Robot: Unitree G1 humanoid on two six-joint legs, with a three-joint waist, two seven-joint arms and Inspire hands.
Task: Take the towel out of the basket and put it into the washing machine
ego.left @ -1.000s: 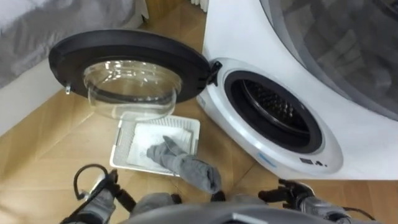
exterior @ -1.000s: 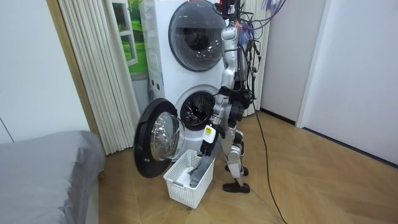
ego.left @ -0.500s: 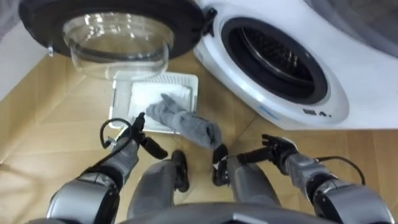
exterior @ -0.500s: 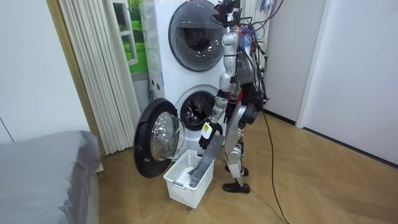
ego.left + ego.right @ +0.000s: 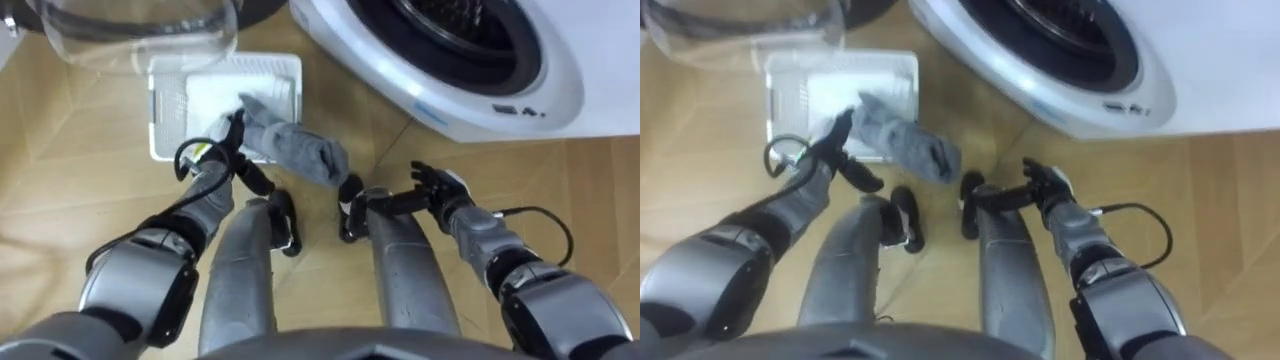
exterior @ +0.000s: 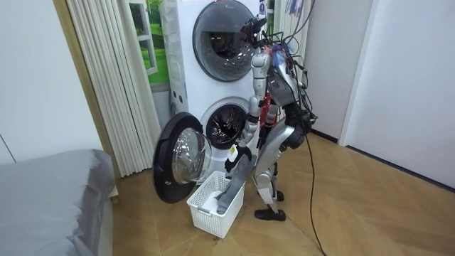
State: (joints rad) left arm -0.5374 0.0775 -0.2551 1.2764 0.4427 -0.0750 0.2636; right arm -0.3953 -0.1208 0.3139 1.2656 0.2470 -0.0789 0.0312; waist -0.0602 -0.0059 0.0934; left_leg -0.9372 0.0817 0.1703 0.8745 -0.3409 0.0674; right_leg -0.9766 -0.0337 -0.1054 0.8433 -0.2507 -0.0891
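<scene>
The washing machine stands behind the basket, a stacked white unit. In the eye views it is cut off by the top edge, so that only the lower rim of its open drum and a strip of white front remain. Its round door hangs open just beside the basket, on the room view's left. From above only the lower curve of the glass bowl is visible.

The basket, white and slatted, sits on the wooden floor. The robot stands at its near side, bent forward at the waist. Its pale contents are hard to make out.

The towel, grey and bunched, lies draped over the basket's rim on the robot's side. One end hangs outside toward the floor, and the other end, inside the basket, lies in view on the pale contents. It is not in the drum.

The left hand is at the basket's near rim with its fingers apart and uncurled. One fingertip lies against the edge of the towel, but whether it touches cannot be told, and nothing is gripped.

The right hand is well apart from the basket on the robot's right. Its fingers are spread and relaxed, and it holds nothing.
</scene>
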